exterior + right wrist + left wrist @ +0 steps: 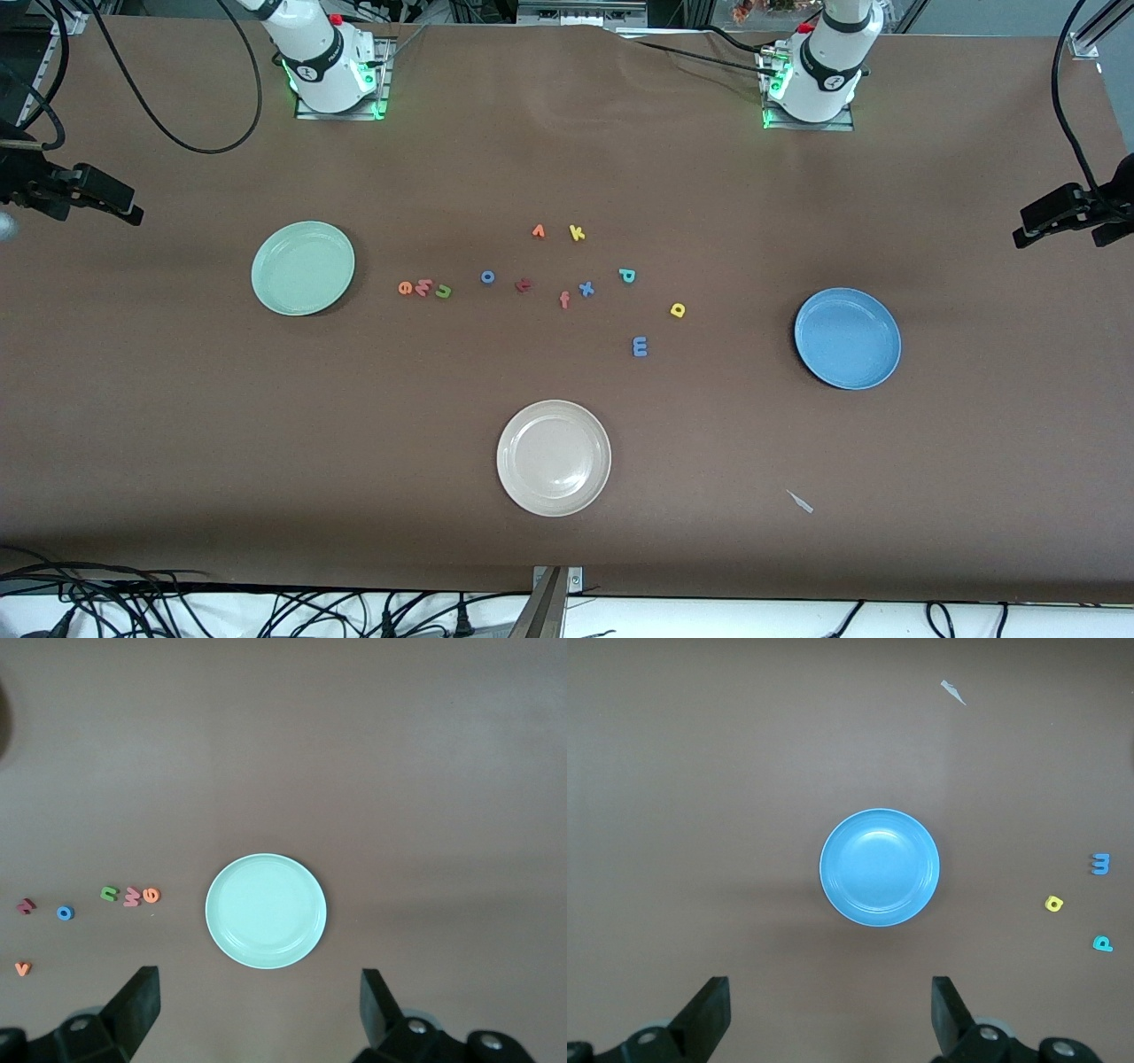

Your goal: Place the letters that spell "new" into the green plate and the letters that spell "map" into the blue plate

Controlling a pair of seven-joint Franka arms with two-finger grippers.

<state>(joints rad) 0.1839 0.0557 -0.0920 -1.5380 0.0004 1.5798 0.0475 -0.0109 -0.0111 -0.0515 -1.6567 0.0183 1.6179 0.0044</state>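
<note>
We start at the "new" letters: orange "e" (pixel 406 287), pinkish "w" (pixel 423 287) and green "n" (pixel 443 291) sit in a tight row on the brown table (pixel 567 532), just beside the green plate (pixel 303 268) toward the table's middle, none in it. In the right wrist view the same plate (pixel 266 911) lies centred between the jaw lines of the right gripper (pixel 257 1010), with the "n" (pixel 109 894), "w" (pixel 132 896) and "e" (pixel 151 895) off past one finger (pixel 137 1005); jaws wide, holding nothing.

"map" letters are loose: teal "p" (pixel 626 276), yellow "a" (pixel 678 309), blue "m" (pixel 640 346), all on the table between the middle cluster and the blue plate (pixel 848 338), well apart from it. The left wrist view puts that plate (pixel 880 867) straight ahead of the left gripper (pixel 831 1010), between its fingers (pixel 948 1010), which are spread wide and empty; "m" (pixel 1099 864), "a" (pixel 1053 903), "p" (pixel 1102 943) lie outside the jaw span.

Only the front view gives us the cream-white plate (pixel 554 457), the yellow "k" (pixel 577 233), blue "x" (pixel 586 289) and an "f" (pixel 564 300). Both grippers show there, and the arm bases. The wrist views also show the jaws. The white scrap (pixel 800 501) shows in front and left wrist (pixel 953 692) views.

Readable writing: we find only the letters themselves.
</note>
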